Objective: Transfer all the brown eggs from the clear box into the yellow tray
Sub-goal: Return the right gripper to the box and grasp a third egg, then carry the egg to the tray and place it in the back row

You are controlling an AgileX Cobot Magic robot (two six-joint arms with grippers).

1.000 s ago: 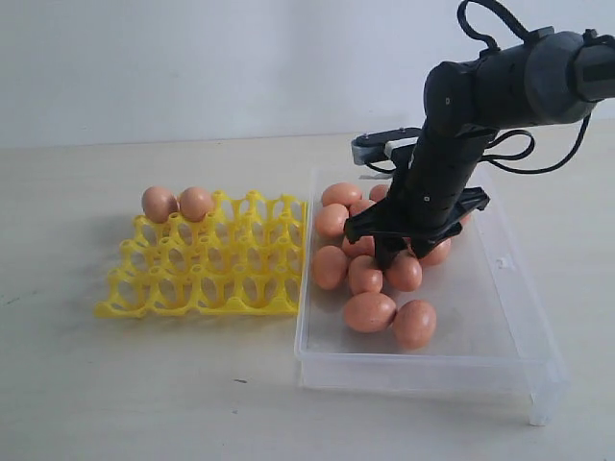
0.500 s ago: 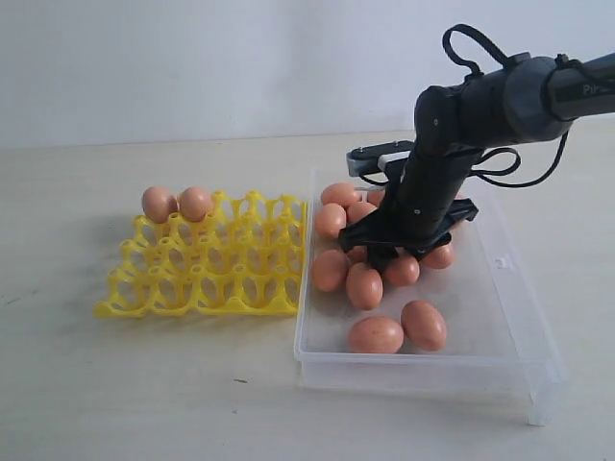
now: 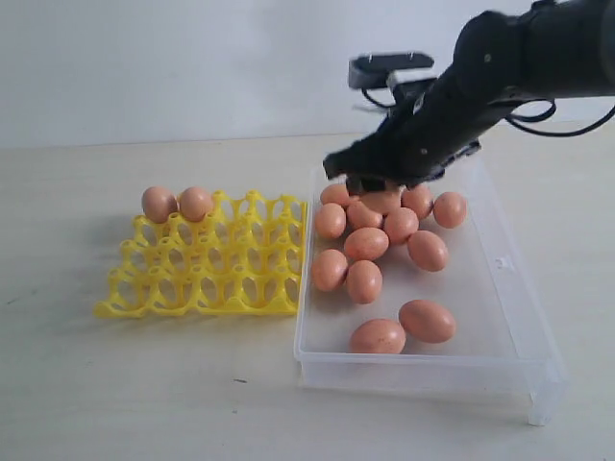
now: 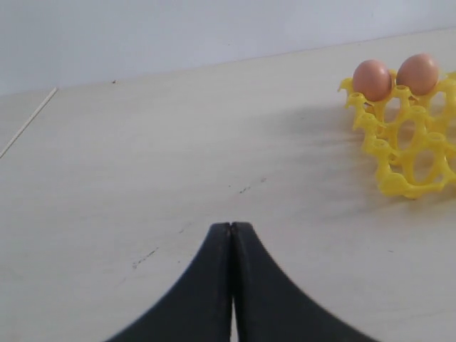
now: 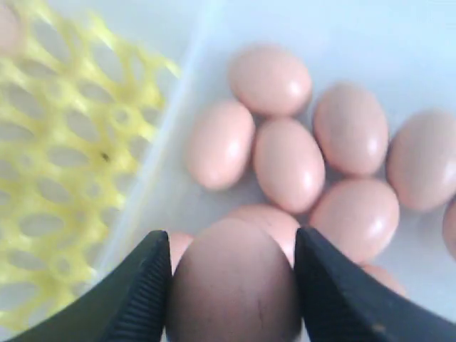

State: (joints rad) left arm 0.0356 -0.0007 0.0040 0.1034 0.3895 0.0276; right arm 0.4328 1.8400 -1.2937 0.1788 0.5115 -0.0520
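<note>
Lifting another one out of the pile

So the right gripper [image 3: 370,182] was buried in the brown eggs [image 3: 366,243] a second ago. Now it's come up over the far end of the clear box [image 3: 480,307] with one egg [image 5: 234,285] clamped between its jaws, and the loose ones have rolled around a bit. The yellow tray [image 3: 207,279] only has two eggs [image 3: 159,203] in its far-left cups, so there's loads still to go. The left gripper [image 4: 231,285] is pinched closed on nothing, high over the table [image 4: 142,142].
</note>
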